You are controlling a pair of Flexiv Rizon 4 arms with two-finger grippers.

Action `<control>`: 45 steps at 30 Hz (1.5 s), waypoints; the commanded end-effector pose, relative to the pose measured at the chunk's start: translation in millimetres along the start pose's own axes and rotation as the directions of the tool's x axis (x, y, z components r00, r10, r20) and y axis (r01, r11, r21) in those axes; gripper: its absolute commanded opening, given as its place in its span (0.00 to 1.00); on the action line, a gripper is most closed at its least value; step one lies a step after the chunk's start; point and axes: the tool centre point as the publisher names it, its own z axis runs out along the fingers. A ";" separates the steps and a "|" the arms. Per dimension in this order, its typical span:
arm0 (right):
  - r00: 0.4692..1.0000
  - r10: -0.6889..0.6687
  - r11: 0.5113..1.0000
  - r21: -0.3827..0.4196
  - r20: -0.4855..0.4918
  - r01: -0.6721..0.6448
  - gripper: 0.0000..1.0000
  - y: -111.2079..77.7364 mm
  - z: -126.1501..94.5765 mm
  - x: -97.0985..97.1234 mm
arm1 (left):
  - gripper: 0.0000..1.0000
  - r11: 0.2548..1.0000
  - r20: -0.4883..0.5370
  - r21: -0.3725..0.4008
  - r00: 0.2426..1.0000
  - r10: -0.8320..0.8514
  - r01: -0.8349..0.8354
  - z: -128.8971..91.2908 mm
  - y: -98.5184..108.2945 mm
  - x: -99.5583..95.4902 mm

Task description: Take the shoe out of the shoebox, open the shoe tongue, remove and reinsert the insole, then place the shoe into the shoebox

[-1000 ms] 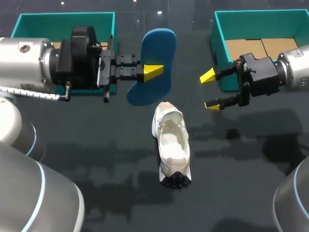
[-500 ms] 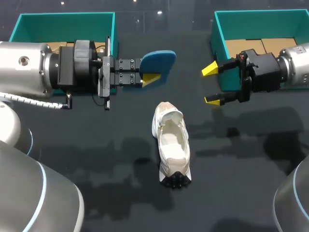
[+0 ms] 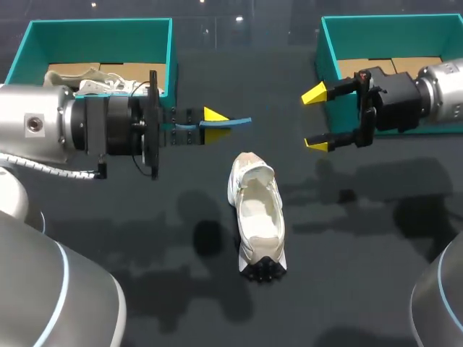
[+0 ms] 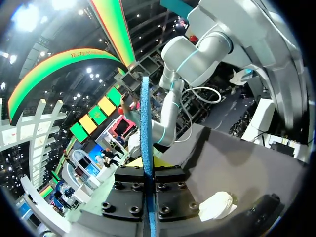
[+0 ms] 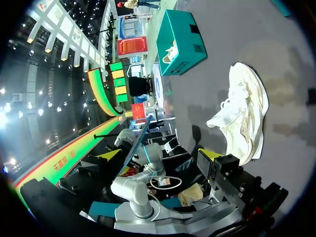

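Your left tool [image 3: 217, 121] is clamped on the blue insole [image 3: 239, 120]. The insole shows edge-on, its long axis upright and its width pointing toward your right tool [image 3: 315, 118]. That one gapes wide and holds nothing, just beside the right shoebox [image 3: 325, 45]. The white shoe [image 3: 258, 217] lies on the table [image 3: 347, 253] between them, lengthwise away from you, with its dark end nearest.

White shoe [image 3: 258, 217] mid-table, toe far, left gripper [image 3: 217, 121] far left of it, clamped on blue insole [image 3: 239, 121] held edge-on, right gripper [image 3: 315, 118] far right, fingers apart, empty, left box [image 3: 94, 23] holding second shoe [image 3: 98, 83], right box [image 3: 391, 19] showing cardboard floor
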 end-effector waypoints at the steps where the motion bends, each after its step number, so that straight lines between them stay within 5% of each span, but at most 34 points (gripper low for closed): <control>1: 1.000 0.000 1.000 0.003 -0.004 0.000 1.00 1.9 1.5 -2.6 | 0.00 1.000 0.009 -0.010 1.000 0.020 -0.020 -4.6 -4.4 8.7; 45: 0.999 0.002 1.000 0.020 -0.049 -0.001 1.00 6.2 3.1 7.2 | 0.00 0.969 0.068 -0.009 0.967 0.247 -0.247 -20.2 23.8 20.3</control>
